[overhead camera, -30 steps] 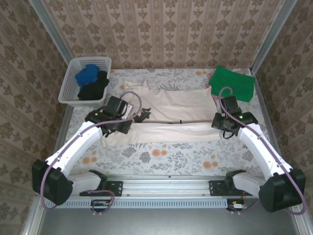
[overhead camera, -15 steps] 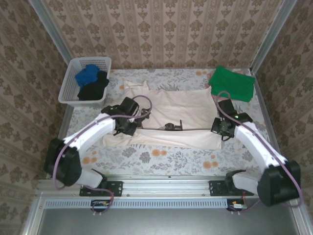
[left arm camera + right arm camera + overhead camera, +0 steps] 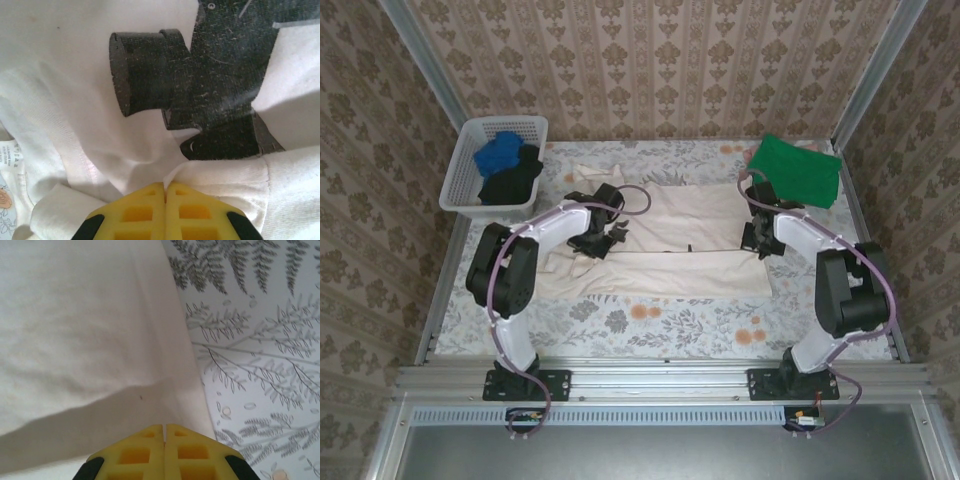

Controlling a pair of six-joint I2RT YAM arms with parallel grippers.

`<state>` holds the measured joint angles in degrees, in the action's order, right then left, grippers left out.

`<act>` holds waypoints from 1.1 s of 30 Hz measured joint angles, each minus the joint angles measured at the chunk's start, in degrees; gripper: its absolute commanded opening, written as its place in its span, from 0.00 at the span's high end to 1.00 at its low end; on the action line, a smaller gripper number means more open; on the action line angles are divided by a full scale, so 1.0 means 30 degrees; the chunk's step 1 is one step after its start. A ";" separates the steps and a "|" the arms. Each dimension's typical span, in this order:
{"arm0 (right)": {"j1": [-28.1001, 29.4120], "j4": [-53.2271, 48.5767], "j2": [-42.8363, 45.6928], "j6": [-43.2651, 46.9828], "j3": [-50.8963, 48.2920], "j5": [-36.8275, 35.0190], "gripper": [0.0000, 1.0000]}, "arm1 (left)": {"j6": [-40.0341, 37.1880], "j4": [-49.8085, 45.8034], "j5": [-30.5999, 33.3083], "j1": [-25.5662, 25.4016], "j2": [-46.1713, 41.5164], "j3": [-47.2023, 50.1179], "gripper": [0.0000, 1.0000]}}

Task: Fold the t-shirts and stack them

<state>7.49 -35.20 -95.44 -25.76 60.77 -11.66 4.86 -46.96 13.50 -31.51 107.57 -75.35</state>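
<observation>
A large cream t-shirt (image 3: 680, 215) lies spread across the middle of the table, its near part folded over into a long strip (image 3: 660, 272). My left gripper (image 3: 607, 237) sits low on the shirt's left side, beside a black print (image 3: 220, 75). Its yellow fingers (image 3: 145, 210) are shut on a pinched ridge of cream cloth (image 3: 220, 175). My right gripper (image 3: 757, 240) is at the shirt's right edge, and its fingers (image 3: 190, 452) are shut with the cream cloth (image 3: 90, 340) running in under the tips. A folded green t-shirt (image 3: 797, 170) lies at the back right.
A white lattice basket (image 3: 455, 190) at the back left holds a blue t-shirt (image 3: 498, 155) and a black one (image 3: 512, 182). Floral tablecloth (image 3: 260, 350) shows right of the cream shirt and along the near side (image 3: 650, 320). Metal rails border the table.
Both arms have stretched away from the near edge, their elbows now over the table. The right gripper has come down lower. Both stay shut on the cream shirt.
</observation>
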 measured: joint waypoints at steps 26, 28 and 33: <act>0.5887 -0.0707 0.1676 -0.2120 -0.2433 0.0794 0.48 | 0.8240 0.2710 -0.1953 0.7286 -1.4192 1.4105 0.25; 0.5880 -0.0721 0.1647 -0.2492 -0.2790 0.1064 0.48 | 0.8852 0.2973 -0.2215 0.8451 -1.4447 1.4724 0.26; 0.5683 -0.0627 0.1282 -0.3060 -0.3118 0.1457 0.49 | 0.9238 0.4619 -0.2586 1.0134 -1.3901 1.4804 0.32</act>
<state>24.53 -37.08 -91.59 -34.94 51.42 -7.29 32.58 -33.10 5.74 -1.10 65.87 -30.94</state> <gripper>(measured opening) 0.512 0.692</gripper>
